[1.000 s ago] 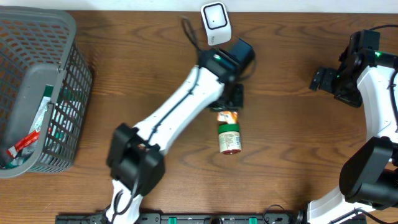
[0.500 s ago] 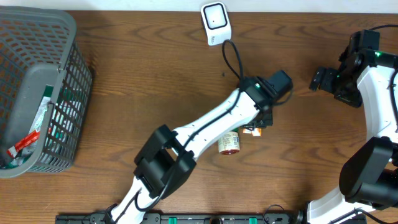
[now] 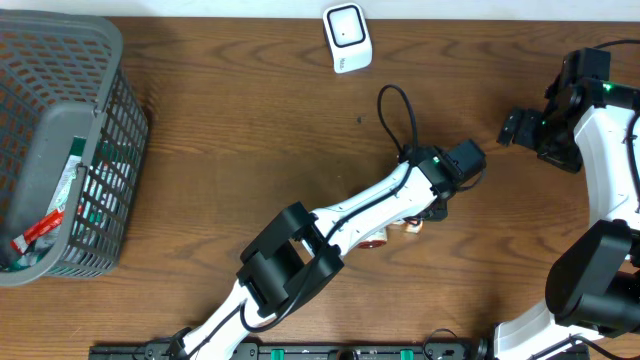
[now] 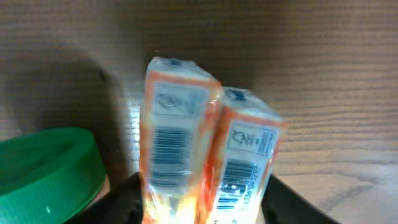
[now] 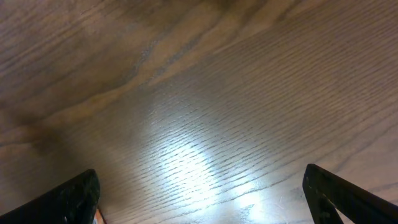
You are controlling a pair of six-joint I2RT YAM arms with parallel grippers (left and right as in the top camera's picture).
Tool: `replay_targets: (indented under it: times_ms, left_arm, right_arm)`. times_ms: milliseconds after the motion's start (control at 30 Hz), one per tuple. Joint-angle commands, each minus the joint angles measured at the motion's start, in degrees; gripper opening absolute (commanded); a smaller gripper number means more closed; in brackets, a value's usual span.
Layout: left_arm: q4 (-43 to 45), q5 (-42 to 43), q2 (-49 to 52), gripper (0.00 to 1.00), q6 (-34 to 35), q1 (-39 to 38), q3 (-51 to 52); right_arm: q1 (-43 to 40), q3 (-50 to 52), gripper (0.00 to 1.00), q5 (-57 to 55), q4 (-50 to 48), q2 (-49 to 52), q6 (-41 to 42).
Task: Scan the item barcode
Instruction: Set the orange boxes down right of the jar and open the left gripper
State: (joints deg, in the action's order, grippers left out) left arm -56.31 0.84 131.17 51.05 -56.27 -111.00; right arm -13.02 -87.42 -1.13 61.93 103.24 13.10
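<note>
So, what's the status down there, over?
Left hand around orange packet, grip unclear. Right hand open, holding nothing. White scanner well away from packet. Green-lidded jar beside packet.

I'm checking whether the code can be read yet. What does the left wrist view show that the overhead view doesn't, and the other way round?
Only the left wrist view: two orange packets side by side, each with a printed barcode facing the camera, and a green lid beside them.
Only the overhead view: the white scanner at the far edge, the grey basket with items inside, the left arm reaching across the middle, and the right arm off to the side.
Both: the brown wooden table.
</note>
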Motion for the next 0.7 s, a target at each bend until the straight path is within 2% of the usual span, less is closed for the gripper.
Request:
replay_targets:
  times_ms: [0,267,433,667]
  left_arm:
    - [-0.11,-1.53,0.07,0.66,-0.42,0.20,0.15]
    - [0.35,-1.55,-0.15,0.71,-4.39,0.37,-0.33]
    - [0.33,-2.54,-1.46,0.76,-10.47,1.27,-3.61]
    - [-0.15,-8.04,-10.45,0.77,-16.90,6.12,-6.67]
  right_arm:
    - [-0.02,-0.66,0.99,-0.52,0.02,-0.70,-0.52]
    - [-0.02,-0.66,0.99,-0.52,0.02,-0.70,-0.52]
    - [-0.02,-0.66,0.99,-0.55,0.02,-0.70,-0.52]
    - [-0.02,-0.66,0.99,-0.55,0.02,-0.70,-0.52]
